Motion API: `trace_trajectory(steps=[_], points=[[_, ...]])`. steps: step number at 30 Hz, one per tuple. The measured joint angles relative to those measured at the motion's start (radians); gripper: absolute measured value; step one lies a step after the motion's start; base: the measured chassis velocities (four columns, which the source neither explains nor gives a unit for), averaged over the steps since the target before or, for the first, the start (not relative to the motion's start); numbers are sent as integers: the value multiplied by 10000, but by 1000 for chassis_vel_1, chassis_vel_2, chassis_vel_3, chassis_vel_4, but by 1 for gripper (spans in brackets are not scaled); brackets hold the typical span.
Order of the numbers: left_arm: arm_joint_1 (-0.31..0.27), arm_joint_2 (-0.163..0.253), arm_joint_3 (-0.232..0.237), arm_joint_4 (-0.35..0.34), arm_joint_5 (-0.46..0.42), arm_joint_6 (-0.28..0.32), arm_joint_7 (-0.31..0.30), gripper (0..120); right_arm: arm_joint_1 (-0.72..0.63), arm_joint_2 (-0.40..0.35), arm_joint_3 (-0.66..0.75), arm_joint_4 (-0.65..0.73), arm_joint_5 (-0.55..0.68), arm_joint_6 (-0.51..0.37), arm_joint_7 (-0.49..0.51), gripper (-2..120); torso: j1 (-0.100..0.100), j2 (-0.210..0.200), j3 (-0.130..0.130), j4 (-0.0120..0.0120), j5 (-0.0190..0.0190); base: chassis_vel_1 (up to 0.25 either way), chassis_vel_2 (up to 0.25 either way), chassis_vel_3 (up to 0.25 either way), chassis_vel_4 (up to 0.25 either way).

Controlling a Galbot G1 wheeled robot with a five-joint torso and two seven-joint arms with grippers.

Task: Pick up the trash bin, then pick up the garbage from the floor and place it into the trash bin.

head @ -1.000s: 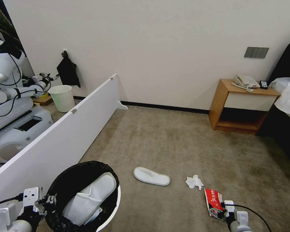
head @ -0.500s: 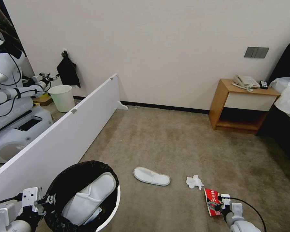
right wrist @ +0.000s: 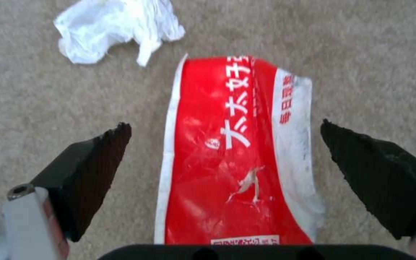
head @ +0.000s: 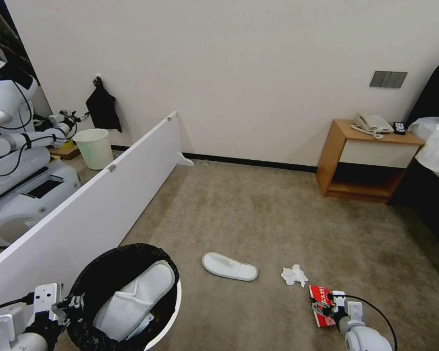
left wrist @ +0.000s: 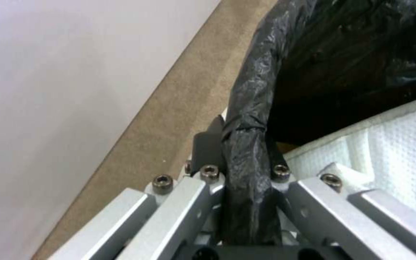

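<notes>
I have the left gripper (left wrist: 246,169) pinching the round white black-bagged trash bin (head: 173,312) by its rim to carry it, right gripper (right wrist: 225,159) spread astride the red-white foil packet (right wrist: 237,159) beside the tissue, ready to close.

Head high, down at carpet (head: 278,214) — wrists close-up.

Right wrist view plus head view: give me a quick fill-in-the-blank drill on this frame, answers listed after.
1. The right hand hangs open over the red-and-white ____ lying on the carpet.
2. The left hand is shut on the black-bag-lined ____ of the round white trash bin.
3. Inside the bin lies one white ____.
4. The crumpled white tissue lies between the packet and the flat white slipper on the ____.

Answers: packet; rim; slipper; carpet
</notes>
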Motion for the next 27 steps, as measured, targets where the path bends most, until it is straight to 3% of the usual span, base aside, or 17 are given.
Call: trace_trajectory(steps=[27], points=[[-42, 44, -40, 74, -50, -2, 10, 3, 495, 98, 210, -854, -166, 71, 17, 100, -1, 0, 0, 0, 0, 0, 0, 0, 0]])
